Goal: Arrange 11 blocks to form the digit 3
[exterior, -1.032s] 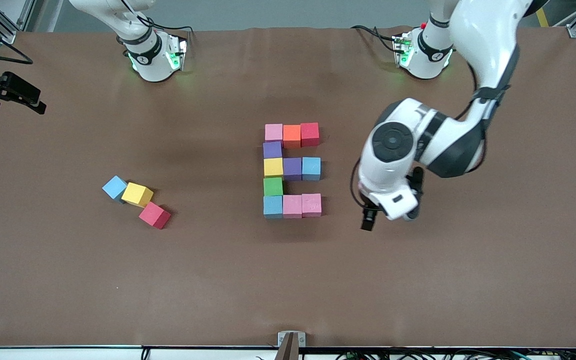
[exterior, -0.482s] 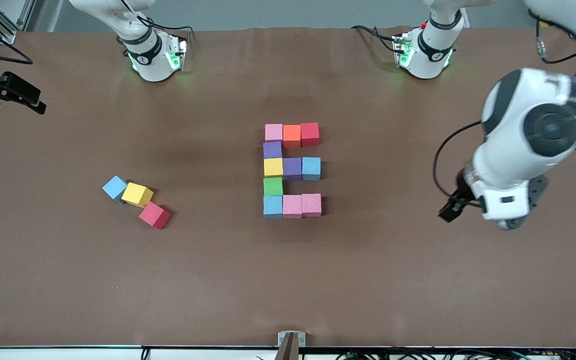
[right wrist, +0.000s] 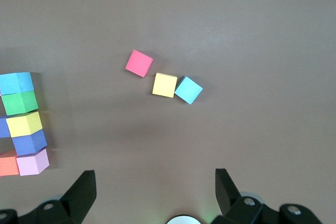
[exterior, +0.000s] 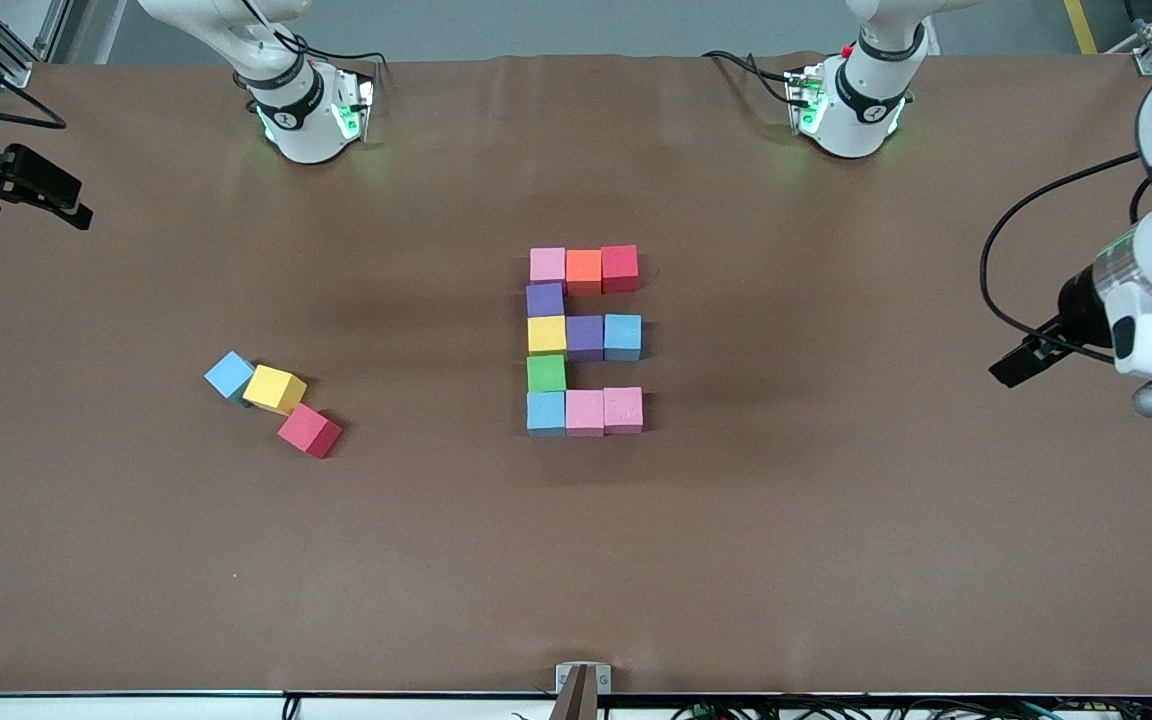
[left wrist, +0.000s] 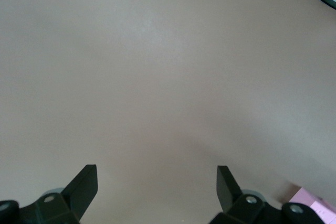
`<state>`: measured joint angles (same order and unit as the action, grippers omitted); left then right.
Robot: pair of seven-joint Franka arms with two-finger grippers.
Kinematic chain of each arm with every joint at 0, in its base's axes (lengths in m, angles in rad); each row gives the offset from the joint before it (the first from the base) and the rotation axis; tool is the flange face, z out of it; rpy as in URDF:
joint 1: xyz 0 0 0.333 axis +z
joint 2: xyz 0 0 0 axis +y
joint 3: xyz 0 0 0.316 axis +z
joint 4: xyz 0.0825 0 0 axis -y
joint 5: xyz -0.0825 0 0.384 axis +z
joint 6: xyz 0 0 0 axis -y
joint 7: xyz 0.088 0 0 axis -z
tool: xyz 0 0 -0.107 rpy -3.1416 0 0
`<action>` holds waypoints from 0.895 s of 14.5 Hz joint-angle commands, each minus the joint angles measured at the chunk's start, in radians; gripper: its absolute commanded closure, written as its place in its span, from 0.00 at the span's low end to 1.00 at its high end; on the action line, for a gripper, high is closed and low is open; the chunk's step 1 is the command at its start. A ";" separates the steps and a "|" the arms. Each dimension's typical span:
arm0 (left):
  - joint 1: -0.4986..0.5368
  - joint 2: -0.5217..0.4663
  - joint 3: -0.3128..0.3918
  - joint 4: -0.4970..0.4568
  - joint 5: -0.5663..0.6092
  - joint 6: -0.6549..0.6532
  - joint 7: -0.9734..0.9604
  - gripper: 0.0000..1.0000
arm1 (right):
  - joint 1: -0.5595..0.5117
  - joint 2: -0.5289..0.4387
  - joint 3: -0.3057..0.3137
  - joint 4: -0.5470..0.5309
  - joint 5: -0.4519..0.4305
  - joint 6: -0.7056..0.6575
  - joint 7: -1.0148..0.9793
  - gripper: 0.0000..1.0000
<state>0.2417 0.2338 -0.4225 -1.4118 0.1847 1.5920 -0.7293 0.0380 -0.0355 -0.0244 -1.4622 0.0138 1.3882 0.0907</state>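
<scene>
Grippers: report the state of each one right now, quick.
Left gripper: open, holding nothing, over bare table toward the left arm's end.
Right gripper: open, holding nothing, up over the table near the right arm's base.

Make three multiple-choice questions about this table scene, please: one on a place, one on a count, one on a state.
1. Where do the three loose cubes lie?
A. toward the right arm's end
B. on top of the figure
C. toward the left arm's end

2. How many cubes form the figure?
A. nine
B. eleven
C. fourteen

3. How is the left gripper?
A. open, holding nothing
B. shut on a pink cube
C. shut on a green cube

Answers: 1 A, they sit toward that arm's end of the table. 2 B, three bars plus two joining cubes. 3 A, its fingers stand apart over bare table.
</scene>
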 commanded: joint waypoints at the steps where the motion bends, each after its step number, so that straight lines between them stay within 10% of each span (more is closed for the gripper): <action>1: -0.007 -0.060 0.033 -0.018 -0.025 -0.030 0.097 0.00 | 0.005 -0.001 -0.003 -0.001 0.000 0.005 0.006 0.00; 13: -0.157 -0.281 0.415 -0.140 -0.136 -0.138 0.729 0.00 | 0.000 -0.001 -0.006 0.008 -0.012 0.002 0.001 0.00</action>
<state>0.1131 0.0146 -0.0323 -1.4760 0.0708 1.4503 -0.0242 0.0377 -0.0355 -0.0312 -1.4597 0.0132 1.3929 0.0904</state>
